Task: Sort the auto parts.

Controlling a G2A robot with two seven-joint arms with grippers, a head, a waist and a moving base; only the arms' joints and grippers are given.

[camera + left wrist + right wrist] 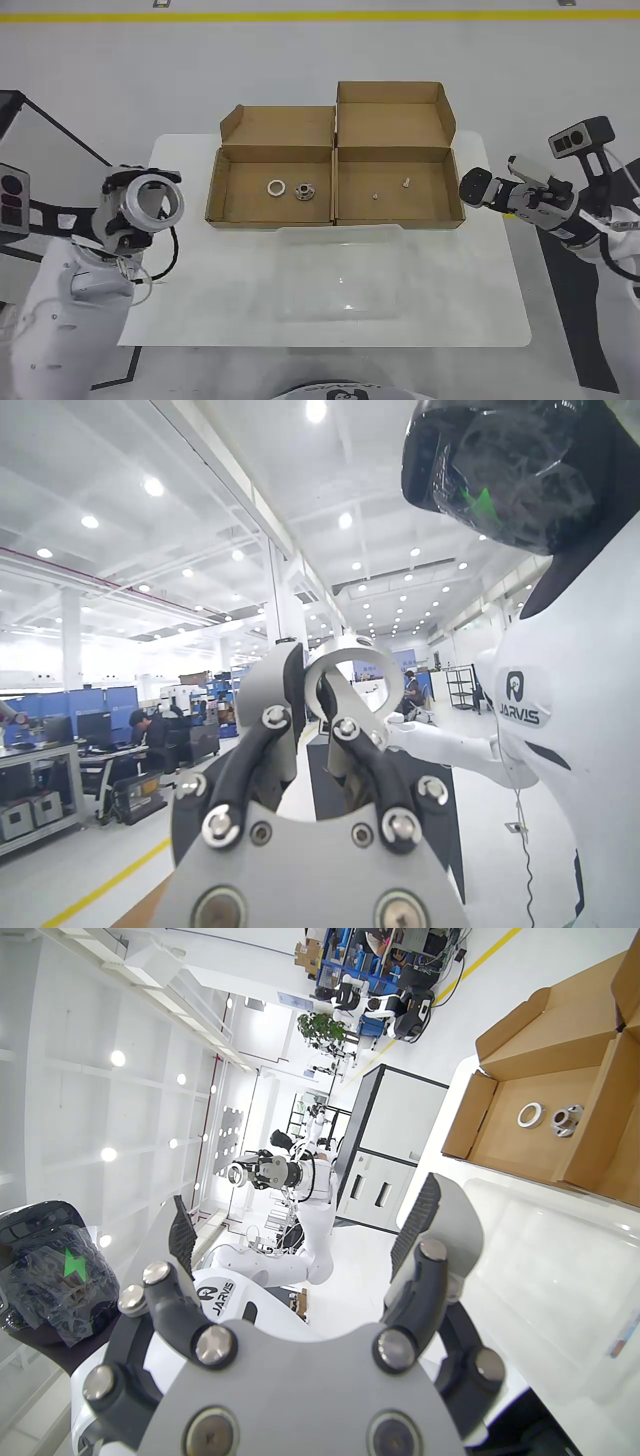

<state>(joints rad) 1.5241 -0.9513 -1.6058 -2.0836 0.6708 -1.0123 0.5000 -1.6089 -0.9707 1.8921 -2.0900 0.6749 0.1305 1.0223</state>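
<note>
My left gripper [311, 680] is shut on the rim of a large metal ring [360, 648], one finger inside it and one outside. Seen from above, this gripper [135, 210] holds the ring [180, 205] raised by the table's left edge. My right gripper [300, 1223] is open with nothing between its fingers; it hangs [478, 188] just off the right end of the right cardboard box [450, 205]. In the left cardboard box [215, 190] lie a small metal ring [276, 186] and a flanged metal part [304, 189]. The right box holds two small screws [376, 196].
A clear plastic tray [340, 275] sits on the white table [470, 300] in front of the two boxes, with nothing visible in it. Both box lids stand open at the back. A black-framed cabinet [40, 150] stands left of the table.
</note>
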